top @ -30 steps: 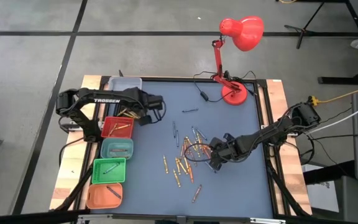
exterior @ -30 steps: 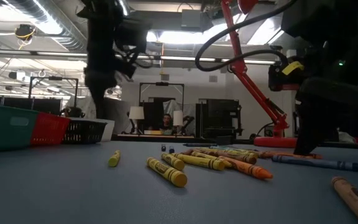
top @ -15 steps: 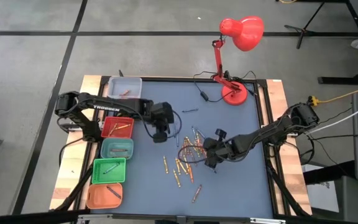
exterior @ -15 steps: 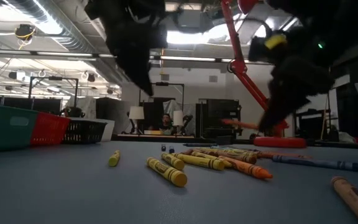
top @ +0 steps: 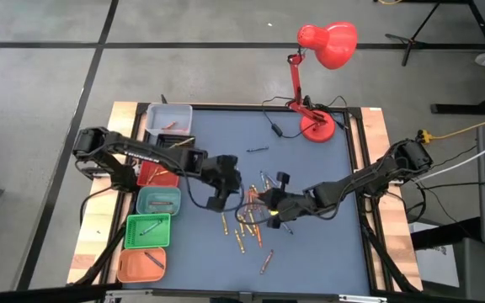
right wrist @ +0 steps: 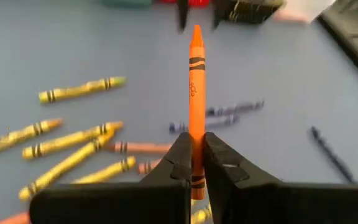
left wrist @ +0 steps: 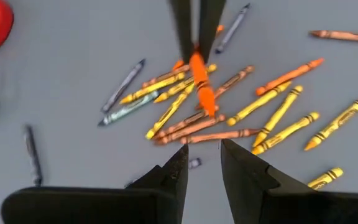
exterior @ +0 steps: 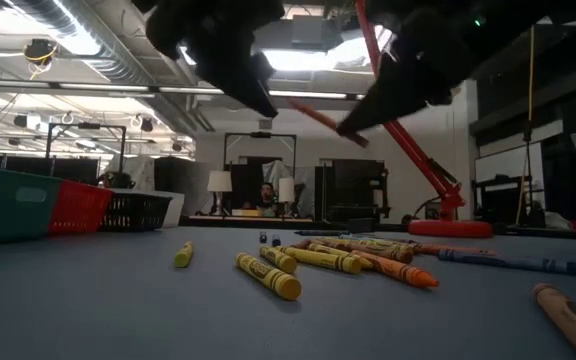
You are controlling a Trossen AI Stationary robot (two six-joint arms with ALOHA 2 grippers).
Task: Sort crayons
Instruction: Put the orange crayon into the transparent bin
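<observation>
My right gripper is shut on an orange crayon above the table's middle; it also shows in the high view. My left gripper is open and empty. It faces the crayon's pointed tip from the table's left, a short gap away, and shows in the high view. In the low view the crayon hangs in the air between both arms. Many loose crayons in yellow, orange and blue lie flat on the blue mat below. My right gripper pinches the orange crayon's blunt end between its two fingers. The crayon runs along the fingers and sticks out past their tips, its point toward my left gripper. It is lifted clear of the table, slanting a little in the low view.
Along the left edge stand a grey bin, a red bin, a teal bin, a green bin and an orange bin. A red desk lamp with its cable stands at the far right.
My right gripper has risen from the crayon pile with the orange crayon, lifted it clear and moved toward the table's left. My left gripper has swung from the bins toward the table's middle and now faces the crayon's tip.
</observation>
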